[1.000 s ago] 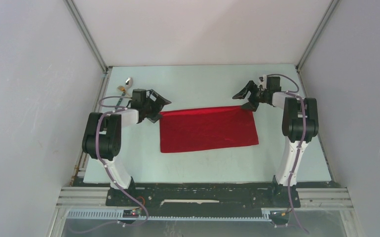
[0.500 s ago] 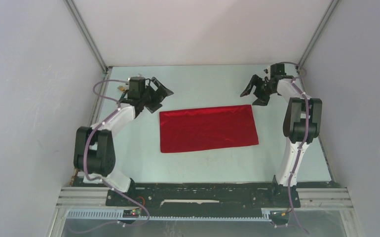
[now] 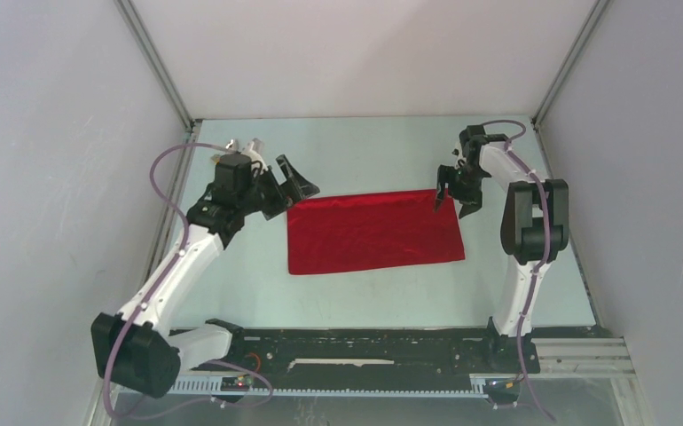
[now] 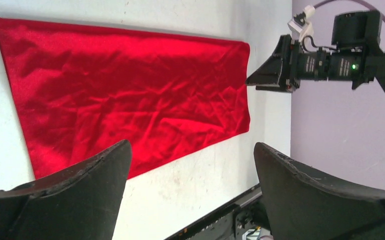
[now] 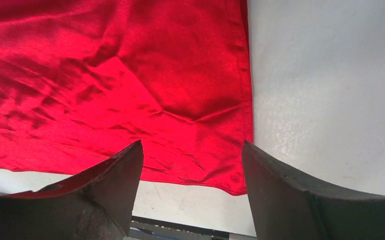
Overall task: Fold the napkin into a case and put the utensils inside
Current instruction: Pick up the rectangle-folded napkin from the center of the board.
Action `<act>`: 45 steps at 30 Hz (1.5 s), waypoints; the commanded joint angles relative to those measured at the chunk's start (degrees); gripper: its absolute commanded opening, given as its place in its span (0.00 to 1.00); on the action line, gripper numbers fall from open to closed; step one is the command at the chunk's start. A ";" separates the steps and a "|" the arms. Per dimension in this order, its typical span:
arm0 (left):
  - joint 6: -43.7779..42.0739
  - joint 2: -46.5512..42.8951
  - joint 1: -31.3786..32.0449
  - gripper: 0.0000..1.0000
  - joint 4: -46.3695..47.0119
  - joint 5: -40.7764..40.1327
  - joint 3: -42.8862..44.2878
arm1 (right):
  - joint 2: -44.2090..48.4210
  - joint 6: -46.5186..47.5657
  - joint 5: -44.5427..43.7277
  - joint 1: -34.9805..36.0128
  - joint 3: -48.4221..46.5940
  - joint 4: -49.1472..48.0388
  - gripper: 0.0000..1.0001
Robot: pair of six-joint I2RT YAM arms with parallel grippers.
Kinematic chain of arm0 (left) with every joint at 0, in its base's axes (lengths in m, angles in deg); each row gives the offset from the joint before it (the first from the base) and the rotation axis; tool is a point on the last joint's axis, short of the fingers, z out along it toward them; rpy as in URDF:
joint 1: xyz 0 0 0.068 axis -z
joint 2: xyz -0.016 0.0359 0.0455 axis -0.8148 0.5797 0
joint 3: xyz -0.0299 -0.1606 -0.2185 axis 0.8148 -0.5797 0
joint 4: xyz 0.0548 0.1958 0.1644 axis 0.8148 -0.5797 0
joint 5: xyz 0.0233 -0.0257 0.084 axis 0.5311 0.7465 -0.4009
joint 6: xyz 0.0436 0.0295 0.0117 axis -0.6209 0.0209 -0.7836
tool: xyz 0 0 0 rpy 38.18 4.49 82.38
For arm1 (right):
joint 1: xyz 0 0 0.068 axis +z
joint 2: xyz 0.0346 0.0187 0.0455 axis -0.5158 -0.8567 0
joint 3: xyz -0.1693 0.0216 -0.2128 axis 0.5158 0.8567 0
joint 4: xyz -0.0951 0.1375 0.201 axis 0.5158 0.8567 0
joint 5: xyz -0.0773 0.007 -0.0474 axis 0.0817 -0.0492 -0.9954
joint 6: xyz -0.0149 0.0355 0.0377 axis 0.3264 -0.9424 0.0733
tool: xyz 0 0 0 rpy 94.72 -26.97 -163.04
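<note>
The red napkin (image 3: pixel 373 232) lies flat on the pale table as a wide, creased rectangle. My left gripper (image 3: pixel 294 193) hovers open just beyond its far left corner, touching nothing. In the left wrist view the whole napkin (image 4: pixel 125 95) spreads ahead of the left gripper (image 4: pixel 191 150), with bare table between the jaws. My right gripper (image 3: pixel 451 202) hangs open over the far right corner. In the right wrist view the napkin (image 5: pixel 120 80) and its right edge lie ahead of the right gripper (image 5: pixel 192 145). The utensils are mostly hidden behind my left arm.
Grey enclosure walls (image 3: pixel 63 177) and slanted aluminium posts (image 3: pixel 156 67) close in the table on three sides. A black rail (image 3: pixel 365 346) with the arm bases runs along the near edge. Bare table (image 3: pixel 365 297) lies between napkin and rail.
My left arm has stretched out and its wrist has risen near the napkin's far left corner. My right gripper has swung in and down to the far right corner, its jaws slightly narrower. The napkin has not moved.
</note>
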 commanded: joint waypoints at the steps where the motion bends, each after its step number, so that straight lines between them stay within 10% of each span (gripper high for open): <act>1: -4.34 -6.21 0.12 1.00 -4.57 0.06 -1.56 | -0.16 1.72 -3.42 0.62 0.51 0.92 0.78; 25: -4.73 -7.10 0.08 1.00 -5.30 2.77 -0.97 | -5.90 -1.53 -9.76 3.54 2.95 -2.97 0.79; 33: -4.79 -7.90 0.08 1.00 -6.26 3.10 0.65 | -6.01 -3.54 -13.05 5.62 3.05 -4.13 0.65; 45: -5.57 -9.29 -0.26 1.00 -8.05 2.64 1.30 | -5.19 -2.80 -14.14 6.54 3.12 -5.22 0.14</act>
